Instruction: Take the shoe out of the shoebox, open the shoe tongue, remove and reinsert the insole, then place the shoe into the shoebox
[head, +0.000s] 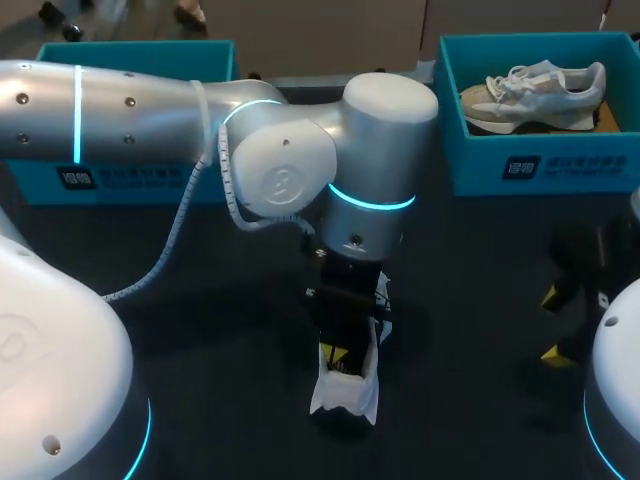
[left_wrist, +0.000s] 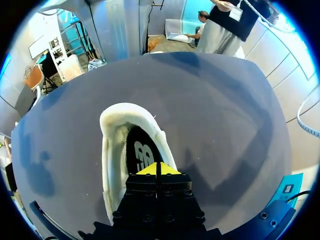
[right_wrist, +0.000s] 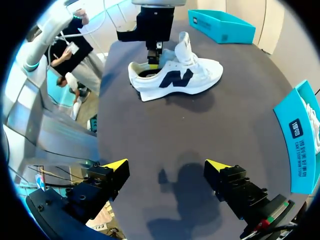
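The shoe (left_wrist: 114, 150) lay on the table (left_wrist: 225, 125) under the left gripper (left_wrist: 159, 169), heel ahead of its clenched fingers (left_wrist: 149, 171), which touched the insole (left_wrist: 142, 150); the right gripper (right_wrist: 167, 170) gaped, well apart

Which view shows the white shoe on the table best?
The right wrist view: the white shoe shows nearly whole, side on. The left wrist view shows only its heel opening beneath the left pincer; in the head view the left arm hides most of it.
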